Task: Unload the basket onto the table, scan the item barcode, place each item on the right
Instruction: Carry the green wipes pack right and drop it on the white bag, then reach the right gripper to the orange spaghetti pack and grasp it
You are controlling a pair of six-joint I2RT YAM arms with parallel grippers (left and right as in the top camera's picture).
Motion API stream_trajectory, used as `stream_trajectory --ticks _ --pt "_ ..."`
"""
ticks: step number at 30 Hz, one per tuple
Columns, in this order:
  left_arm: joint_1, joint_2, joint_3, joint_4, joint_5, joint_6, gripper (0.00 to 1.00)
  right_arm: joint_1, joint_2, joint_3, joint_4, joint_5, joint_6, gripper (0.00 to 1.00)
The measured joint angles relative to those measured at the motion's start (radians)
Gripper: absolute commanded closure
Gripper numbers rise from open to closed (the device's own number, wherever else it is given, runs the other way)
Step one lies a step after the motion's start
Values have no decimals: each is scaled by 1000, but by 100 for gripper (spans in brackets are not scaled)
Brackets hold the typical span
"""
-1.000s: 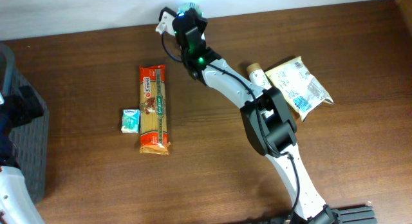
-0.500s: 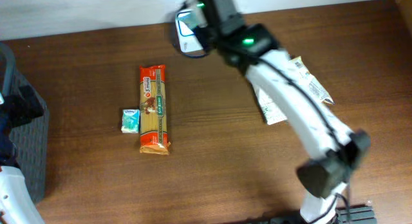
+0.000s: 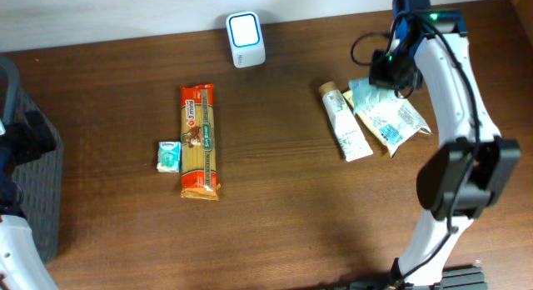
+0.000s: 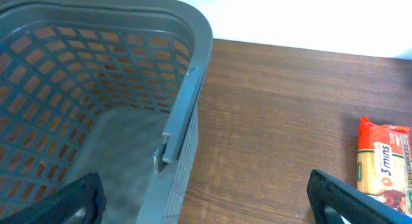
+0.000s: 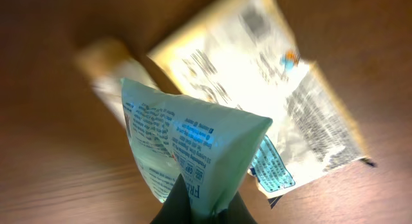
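The right claw is pinched shut on a mint-green soft plastic tube with blue print, which it holds clear of the brown wooden worktop. In the right wrist view the dark fingers clamp the tube's narrow end, and its wider flat end fans out away from them. Under this claw lies a yellow-and-white printed pouch, blurred in the wrist view. Just beside the pouch, towards the left arm, lies a cream tube with a tan cap. A white boxy barcode scanner with a lit window stands at the far edge of the worktop, well apart from the right claw on the same side, and the held tube is not over it. Further off that way lies a long orange-red pack of spaghetti, with a small teal-and-white packet just beside it. The left claw is spread wide and grips nothing; only its two dark tips show, in the lower corners of the left wrist view. It hangs above the rim of a grey plastic lattice basket, whose hollow lies on one side of the claw. The end of the spaghetti pack lies on bare worktop at the other side.
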Motion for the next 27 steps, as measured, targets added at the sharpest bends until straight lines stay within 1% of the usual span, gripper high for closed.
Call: stream_trajectory --ticks 2,4,5,7,10,13,16,17,18,19,20,23,24,27 --pt "0 0 0 0 0 0 1 -13 50 -39 -3 -4 0 62" --pt "0 0 0 0 0 0 1 -22 79 -63 -8 -2 -4 49" --pt "0 0 0 0 0 0 1 -26 85 -68 -17 1 -8 45" --pt "0 0 0 0 0 0 1 -32 84 -62 -31 10 -21 41" --pt "0 0 0 -1 0 0 1 -48 85 3 -110 19 -34 37" --pt "0 0 0 1 0 0 1 -51 83 132 -173 16 -44 38" --pt "0 0 0 0 0 0 1 -37 82 168 -153 -87 -48 39" --pt "0 0 0 0 0 0 1 -17 83 166 -126 -149 -48 36" --pt "0 0 0 0 0 0 1 5 83 161 -93 -195 -49 30" --pt "0 0 0 0 0 0 1 31 82 152 -50 -235 -50 18" --pt "0 0 0 0 0 0 1 71 82 135 15 -278 -49 2" --pt "0 0 0 -1 0 0 1 208 91 72 167 -374 -43 1" --pt "0 0 0 0 0 0 1 295 111 50 238 -417 -40 1" --pt "0 0 0 0 0 0 1 441 161 36 351 -461 -27 1"
